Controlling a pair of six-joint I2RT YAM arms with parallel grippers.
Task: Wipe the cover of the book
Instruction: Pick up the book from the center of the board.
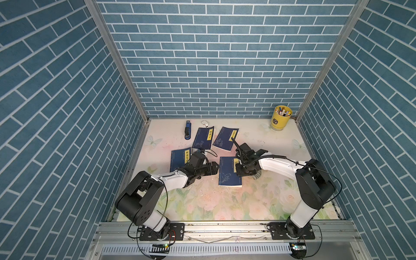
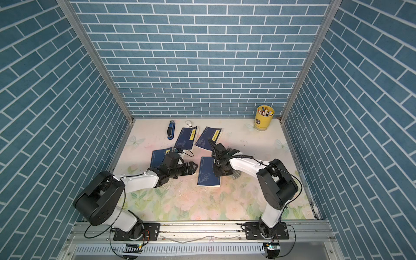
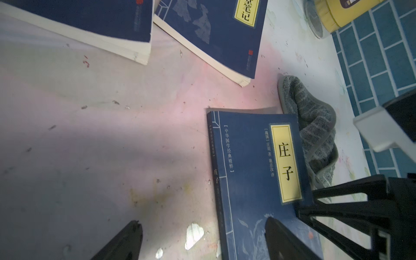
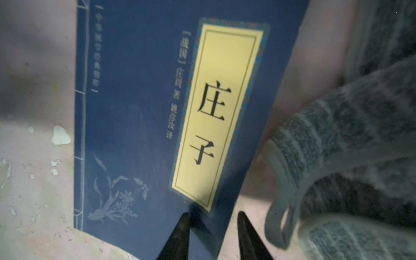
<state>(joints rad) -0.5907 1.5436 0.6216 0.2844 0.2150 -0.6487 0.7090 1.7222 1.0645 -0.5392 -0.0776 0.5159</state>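
Locate the book (image 1: 228,173) (image 2: 208,173) at the centre of the table (image 1: 213,202) in both top views. It lies flat, blue cover up, with its yellow title label (image 4: 216,112) toward the right edge. The left gripper (image 3: 202,221) sits just left of the book's spine, jaws spread wide and empty. In the left wrist view, 1 finger (image 3: 286,240) overlaps the lower cover and the other is over bare table. The right gripper (image 4: 213,213) is over the book's right edge, below the label in the right wrist view. Its jaws stand at a narrow gap with nothing between them. The grey striped cloth (image 3: 315,126) (image 4: 360,135) lies crumpled on the table just beside the book's right edge, free of both grippers. 3 other blue books (image 1: 203,138) lie above and to the upper left of the book. A yellow pen cup (image 1: 280,120) stands at the table's upper right corner.
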